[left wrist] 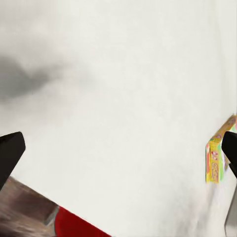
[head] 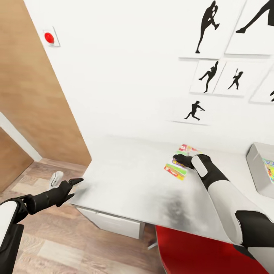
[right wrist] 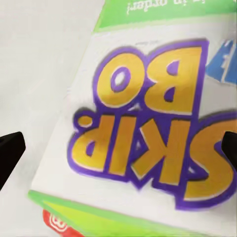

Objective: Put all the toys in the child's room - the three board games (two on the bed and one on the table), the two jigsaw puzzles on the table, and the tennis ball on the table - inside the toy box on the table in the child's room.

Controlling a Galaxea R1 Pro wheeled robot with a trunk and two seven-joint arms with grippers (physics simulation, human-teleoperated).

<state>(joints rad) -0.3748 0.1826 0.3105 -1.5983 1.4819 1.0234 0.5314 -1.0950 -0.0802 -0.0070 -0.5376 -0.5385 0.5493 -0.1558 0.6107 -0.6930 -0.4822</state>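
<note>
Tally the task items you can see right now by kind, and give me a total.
Board games: 1, the SKIP BO box on the table under the right end effector.
Toy boxes: 1, the grey toy box at the right edge of the head view, with something multicoloured inside that I cannot identify.
Tennis balls: 0.
Total: 2 identified.
</note>
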